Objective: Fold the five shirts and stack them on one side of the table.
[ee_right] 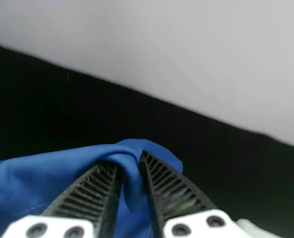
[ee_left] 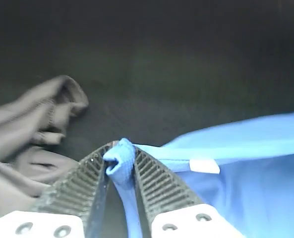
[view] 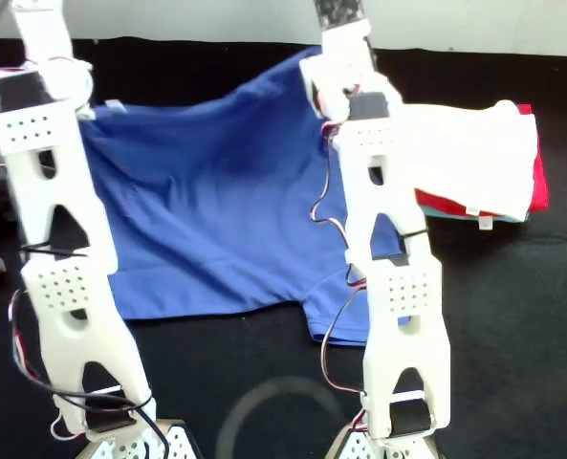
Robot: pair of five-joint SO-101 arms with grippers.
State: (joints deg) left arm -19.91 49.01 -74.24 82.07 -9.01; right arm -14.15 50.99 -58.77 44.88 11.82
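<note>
A blue shirt [view: 207, 201] is spread over the middle of the black table, its far edge lifted between the two arms. My left gripper [ee_left: 121, 158] is shut on one corner of the blue shirt [ee_left: 236, 168], by the white label. My right gripper [ee_right: 131, 166] is shut on another pinched corner of the blue shirt [ee_right: 47, 173], near the table's back edge. At the right side lies a stack of folded shirts [view: 484, 158], white on top with red and teal beneath.
A crumpled grey shirt [ee_left: 28, 134] lies on the table beyond the left gripper, at the far left. A pale wall [ee_right: 186, 44] rises behind the table's back edge. Black tabletop [view: 512, 316] lies bare at the front right.
</note>
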